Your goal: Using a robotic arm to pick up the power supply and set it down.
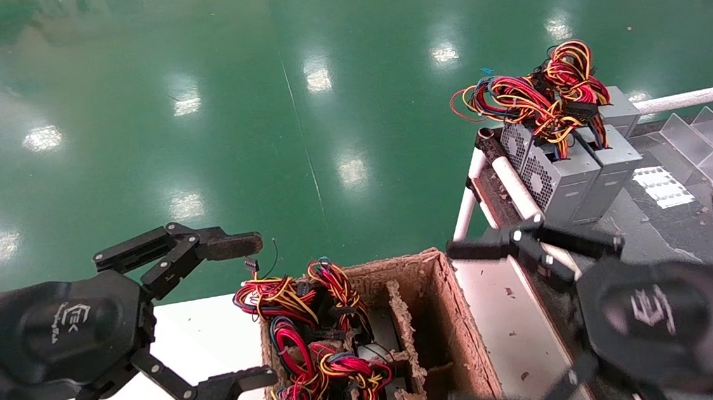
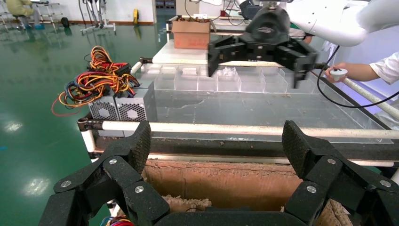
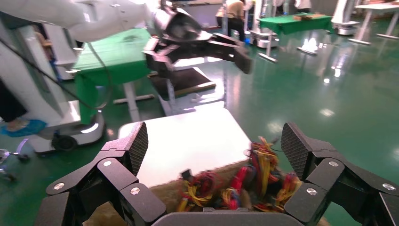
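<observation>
Grey power supplies point(image 1: 558, 171) with red, yellow and black wires stand side by side at the workbench's left end, also seen in the left wrist view point(image 2: 122, 108). More wire bundles point(image 1: 317, 349) fill the left part of the cardboard box point(image 1: 463, 338) between my arms; the right wrist view shows these bundles point(image 3: 254, 179) just beyond its fingers. My left gripper point(image 1: 251, 313) hovers open at the box's left side, holding nothing. My right gripper point(image 1: 462, 325) hangs open at the box's right side, also empty. The left gripper point(image 2: 216, 146) faces the box wall point(image 2: 221, 181). The right gripper point(image 3: 214, 146) is wide open.
A white table point(image 1: 202, 339) carries the box. The dark workbench point(image 1: 638, 216) has white rail tubes point(image 1: 514, 187) and clear plastic dividers point(image 1: 707, 134). A person's hand point(image 2: 357, 70) holds a small white device beyond the bench. Green floor point(image 1: 298, 103) lies beyond.
</observation>
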{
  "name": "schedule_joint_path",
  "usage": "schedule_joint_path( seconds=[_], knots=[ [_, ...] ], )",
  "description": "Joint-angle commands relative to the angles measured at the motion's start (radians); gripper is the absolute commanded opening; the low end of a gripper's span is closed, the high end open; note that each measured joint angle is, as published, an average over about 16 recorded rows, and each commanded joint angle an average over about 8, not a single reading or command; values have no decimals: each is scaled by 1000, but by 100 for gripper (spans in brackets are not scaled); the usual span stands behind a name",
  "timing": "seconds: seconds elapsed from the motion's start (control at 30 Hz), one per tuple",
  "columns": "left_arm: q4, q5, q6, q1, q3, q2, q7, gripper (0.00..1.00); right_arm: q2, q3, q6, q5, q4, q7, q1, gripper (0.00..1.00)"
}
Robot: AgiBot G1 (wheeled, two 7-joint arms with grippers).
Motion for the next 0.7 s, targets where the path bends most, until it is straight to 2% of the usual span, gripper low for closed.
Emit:
schedule_joint_path(
  seconds=[0.03, 0.7],
  knots=[
    [0, 0, 0, 0, 0, 0, 0, 100, 3, 2, -8, 15, 18, 7, -16, 100],
    [0, 0, 0, 0, 0, 0, 0, 100, 2, 1, -3, 7, 7, 3, -6, 100]
  ],
)
